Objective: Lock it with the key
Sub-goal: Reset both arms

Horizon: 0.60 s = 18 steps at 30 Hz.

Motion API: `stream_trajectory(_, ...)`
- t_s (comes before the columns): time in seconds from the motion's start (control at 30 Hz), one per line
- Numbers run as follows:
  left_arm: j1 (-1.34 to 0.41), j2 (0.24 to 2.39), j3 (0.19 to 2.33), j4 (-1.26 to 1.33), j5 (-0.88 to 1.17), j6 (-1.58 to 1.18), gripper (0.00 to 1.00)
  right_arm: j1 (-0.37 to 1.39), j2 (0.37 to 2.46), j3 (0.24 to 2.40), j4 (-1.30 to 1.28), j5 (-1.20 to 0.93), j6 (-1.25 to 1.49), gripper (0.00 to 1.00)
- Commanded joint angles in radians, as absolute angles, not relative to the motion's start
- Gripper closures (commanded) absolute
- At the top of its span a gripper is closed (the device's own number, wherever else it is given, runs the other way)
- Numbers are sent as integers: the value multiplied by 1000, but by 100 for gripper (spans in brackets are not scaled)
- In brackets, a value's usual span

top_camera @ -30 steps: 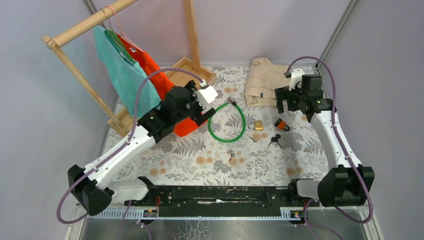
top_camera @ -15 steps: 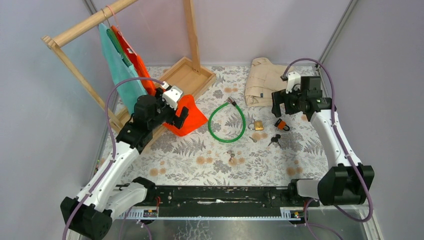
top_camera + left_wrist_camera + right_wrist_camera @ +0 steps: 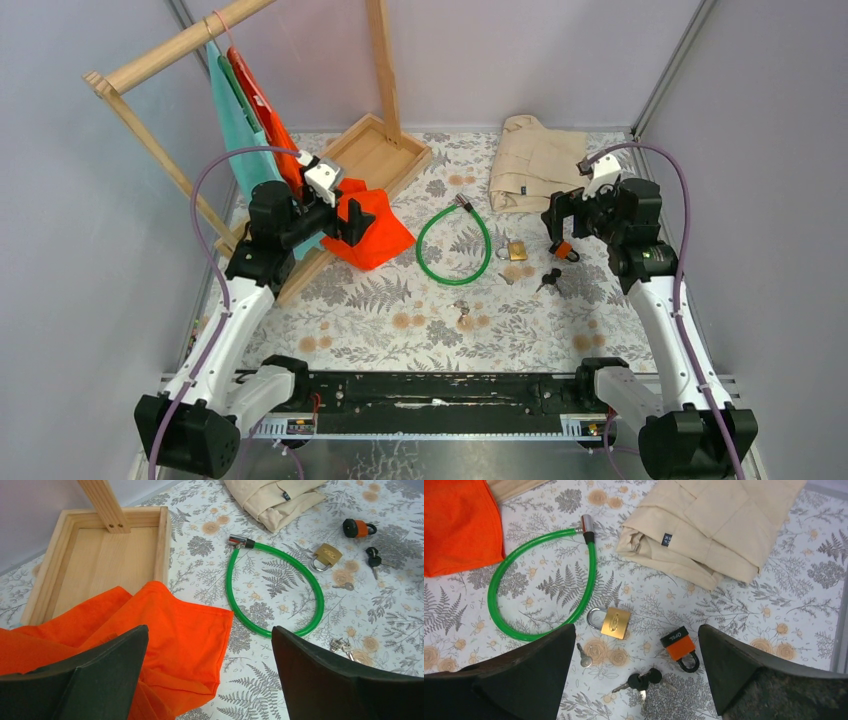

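1. Brass-coloured padlock (image 3: 614,621) lies flat on the floral table cover (image 3: 400,320), just beside the green cable lock (image 3: 592,575). A single silver key (image 3: 583,656) lies near its shackle.
2. Orange padlock (image 3: 680,646) lies flat, near the brass-coloured one on its right. The black-headed keys (image 3: 644,679) lie just on the near side of both.
3. Right arm reaches up the right edge, wrist turned inward. The right gripper (image 3: 558,215) hovers over the orange padlock, jaws spread wide, holding nothing.
4. Left arm is bent at the elbow along the left side, wrist pointing right. The left gripper (image 3: 210,630) hangs over the orange garment (image 3: 175,625), jaws spread wide, empty.
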<state>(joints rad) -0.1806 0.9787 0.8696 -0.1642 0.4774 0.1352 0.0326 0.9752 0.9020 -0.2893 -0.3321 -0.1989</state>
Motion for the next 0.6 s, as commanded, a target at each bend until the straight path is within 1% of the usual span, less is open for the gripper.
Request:
stream_trajectory(0.0, -175, 951, 871, -100, 513, 149, 0, 35, 962, 902, -214, -359, -187, 1)
stream_trajectory(0.1, -178, 915, 852, -105, 500, 154, 0, 35, 940, 896, -226, -372, -205, 1)
stream_trajectory(0.27, -188, 856, 787, -94, 543, 190, 0, 31, 906, 894, -240, -368, -236, 1)
stream_trajectory(0.57, -190, 817, 811, -127, 498, 196, 0, 16, 870, 893, -236, -342, -227, 1)
